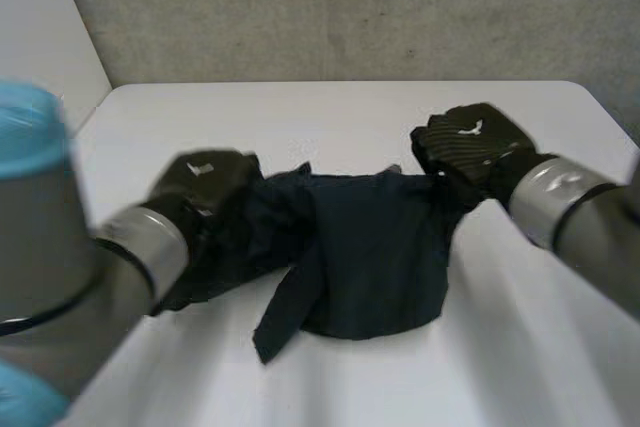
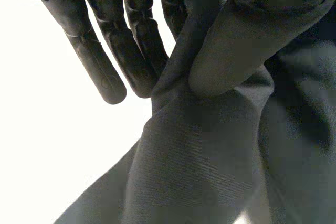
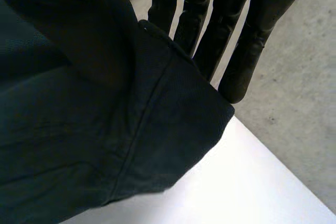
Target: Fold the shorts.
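Note:
The dark navy shorts [image 1: 370, 257] are held up between my hands over the middle of the white table [image 1: 340, 117], with a strip of cloth trailing toward the front. My left hand [image 1: 205, 187] is at the shorts' left far corner. In the left wrist view its thumb [image 2: 247, 40] presses a ridge of the cloth [image 2: 199, 156] against its fingers [image 2: 100, 61]. My right hand [image 1: 470, 147] holds the right far corner, raised off the table. In the right wrist view a hemmed corner of the shorts [image 3: 157, 114] is pinched against the straight fingers [image 3: 247, 40].
A grey concrete wall [image 1: 350, 7] rises behind the table's far edge. The table's far edge [image 3: 273, 156] shows past my right hand, with grey concrete [image 3: 299, 93] beyond it. Bare tabletop surrounds the shorts on every side.

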### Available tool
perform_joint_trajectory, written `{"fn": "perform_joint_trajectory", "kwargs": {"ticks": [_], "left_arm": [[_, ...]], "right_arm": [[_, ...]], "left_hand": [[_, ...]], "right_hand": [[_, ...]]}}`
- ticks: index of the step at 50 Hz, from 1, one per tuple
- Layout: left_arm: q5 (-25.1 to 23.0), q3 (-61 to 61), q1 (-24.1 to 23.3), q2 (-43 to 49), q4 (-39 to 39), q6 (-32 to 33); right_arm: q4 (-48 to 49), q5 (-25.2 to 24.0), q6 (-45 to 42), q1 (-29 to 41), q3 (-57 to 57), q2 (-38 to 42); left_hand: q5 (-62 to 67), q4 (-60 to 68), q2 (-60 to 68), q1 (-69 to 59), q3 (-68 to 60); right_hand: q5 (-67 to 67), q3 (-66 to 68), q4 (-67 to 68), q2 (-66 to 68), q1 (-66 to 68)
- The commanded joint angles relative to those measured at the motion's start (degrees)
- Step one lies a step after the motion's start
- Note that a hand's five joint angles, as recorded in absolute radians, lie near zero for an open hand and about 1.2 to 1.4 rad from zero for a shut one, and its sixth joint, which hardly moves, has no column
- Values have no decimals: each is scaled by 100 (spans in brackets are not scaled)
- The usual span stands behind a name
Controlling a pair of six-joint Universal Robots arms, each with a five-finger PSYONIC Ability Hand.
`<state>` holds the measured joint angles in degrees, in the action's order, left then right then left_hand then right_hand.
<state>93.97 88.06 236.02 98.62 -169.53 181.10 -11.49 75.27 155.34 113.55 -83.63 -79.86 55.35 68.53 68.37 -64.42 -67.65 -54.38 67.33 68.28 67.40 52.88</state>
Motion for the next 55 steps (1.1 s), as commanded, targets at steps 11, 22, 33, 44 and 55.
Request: {"fn": "perform_joint_trajectory", "kwargs": {"ticks": [11,22,33,44,55], "left_arm": [[60,-1525,691,1444,149,1102],[455,-4401,762,4112,122,1191],[534,-4282,832,3807,-81,1165],[534,-874,507,1093,263,630],[394,1424,164,-317,254,-48]], "right_arm": [[-1347,251,-30,396,1936,1102],[146,875,874,950,2633,3161],[604,1543,1447,924,2026,2037],[-2,975,1403,-34,-177,597],[1086,-452,1482,-193,-2227,-21]], "left_hand": [[1465,1147,1163,-1558,-1235],[866,548,564,-959,-636],[-5344,-5662,-5646,5251,5574],[-5312,-5630,-5614,5219,5542],[-5345,-5663,-5647,5252,5575]], "right_hand": [[-1562,1267,1172,1260,2712],[123,-418,-513,-425,1027],[5438,-5733,-5828,-5740,-4288],[5078,-5373,-5468,-5380,-3928],[4774,-5068,-5163,-5076,-3624]]}}
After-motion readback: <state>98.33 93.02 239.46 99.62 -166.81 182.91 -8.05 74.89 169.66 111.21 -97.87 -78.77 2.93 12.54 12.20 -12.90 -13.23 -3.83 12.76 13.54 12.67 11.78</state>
